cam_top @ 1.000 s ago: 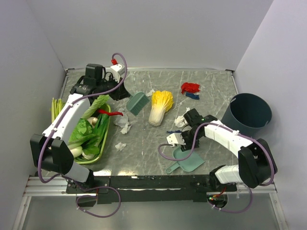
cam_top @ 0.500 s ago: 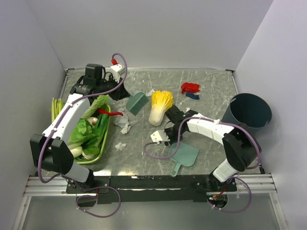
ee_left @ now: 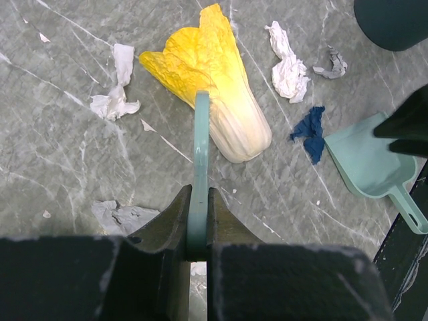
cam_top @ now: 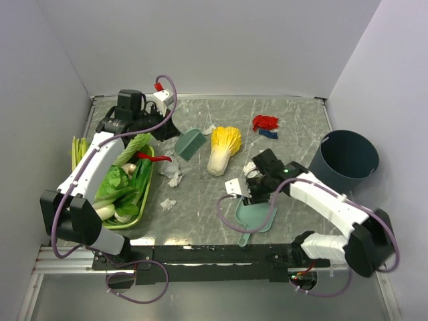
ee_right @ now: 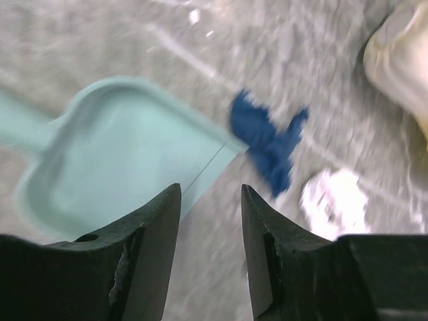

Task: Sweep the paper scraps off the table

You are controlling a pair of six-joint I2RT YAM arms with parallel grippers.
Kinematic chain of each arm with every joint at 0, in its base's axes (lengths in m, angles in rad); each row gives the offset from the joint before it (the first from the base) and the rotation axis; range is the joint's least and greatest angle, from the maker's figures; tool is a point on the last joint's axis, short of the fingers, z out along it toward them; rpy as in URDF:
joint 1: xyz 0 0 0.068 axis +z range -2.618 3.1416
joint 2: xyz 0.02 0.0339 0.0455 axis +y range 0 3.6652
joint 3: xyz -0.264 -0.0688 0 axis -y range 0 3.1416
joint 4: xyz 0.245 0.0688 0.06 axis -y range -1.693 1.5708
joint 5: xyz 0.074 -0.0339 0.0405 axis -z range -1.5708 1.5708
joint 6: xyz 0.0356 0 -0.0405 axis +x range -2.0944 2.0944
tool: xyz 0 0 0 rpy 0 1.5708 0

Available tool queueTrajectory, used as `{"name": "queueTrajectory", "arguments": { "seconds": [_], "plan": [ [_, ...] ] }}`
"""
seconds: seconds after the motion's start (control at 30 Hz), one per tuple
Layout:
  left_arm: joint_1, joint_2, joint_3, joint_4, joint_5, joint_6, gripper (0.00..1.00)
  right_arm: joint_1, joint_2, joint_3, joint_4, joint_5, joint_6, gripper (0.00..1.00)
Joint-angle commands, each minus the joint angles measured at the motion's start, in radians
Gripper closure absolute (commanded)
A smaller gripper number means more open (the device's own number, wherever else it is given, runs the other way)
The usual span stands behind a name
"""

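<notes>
The paper scraps lie across the marble table [cam_top: 294, 110]: white wads [cam_top: 175, 176] [cam_top: 167, 204] by the tray, one [cam_top: 251, 167] by my right arm, and a red [cam_top: 265, 122] and a blue one [cam_top: 269, 134] at the back. My left gripper [cam_top: 175, 132] [ee_left: 199, 194] is shut on a teal brush [cam_top: 191, 144] [ee_left: 200, 147] held left of the cabbage. My right gripper [cam_top: 253, 195] [ee_right: 210, 194] is open and empty, hovering over the front lip of the teal dustpan [cam_top: 257, 215] [ee_right: 127, 167]. A blue scrap [ee_right: 267, 140] [ee_left: 309, 130] lies just off that lip, with a white wad [ee_right: 334, 200] beside it.
A yellow-white napa cabbage [cam_top: 224, 148] [ee_left: 214, 87] lies mid-table. A green vegetable tray [cam_top: 144, 207] with greens and a red chili [cam_top: 152, 157] is at the left. A dark bin [cam_top: 348, 157] stands off the right edge. A grey scrap [ee_left: 124, 215] lies near the brush.
My right arm swung left over the table and came back right over the dustpan, which shifted slightly left. The left arm and brush have not moved.
</notes>
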Motion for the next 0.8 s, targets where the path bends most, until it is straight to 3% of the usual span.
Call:
{"name": "queueTrajectory", "arguments": {
  "seconds": [0.0, 0.13, 0.17, 0.27, 0.47, 0.77],
  "plan": [
    [0.007, -0.026, -0.008, 0.026, 0.021, 0.013, 0.99, -0.053, -0.101, -0.006, -0.211, -0.034, 0.015, 0.51],
    [0.007, -0.015, -0.002, 0.026, 0.031, 0.016, 0.99, -0.107, -0.167, -0.003, -0.413, -0.062, -0.121, 0.44],
    [0.007, -0.011, 0.001, 0.025, 0.034, 0.018, 0.99, -0.108, -0.185, -0.021, -0.438, -0.051, -0.161, 0.38],
    [0.007, 0.009, 0.012, 0.029, 0.044, 0.018, 0.99, -0.105, -0.266, -0.125, -0.456, -0.007, -0.264, 0.34],
    [0.007, 0.020, 0.015, 0.035, 0.042, 0.025, 0.99, -0.102, -0.296, -0.204, -0.418, -0.013, -0.336, 0.33],
    [0.007, 0.005, 0.006, 0.025, 0.036, 0.025, 0.99, -0.105, -0.127, -0.179, -0.320, 0.030, -0.408, 0.40]
  ]
}}
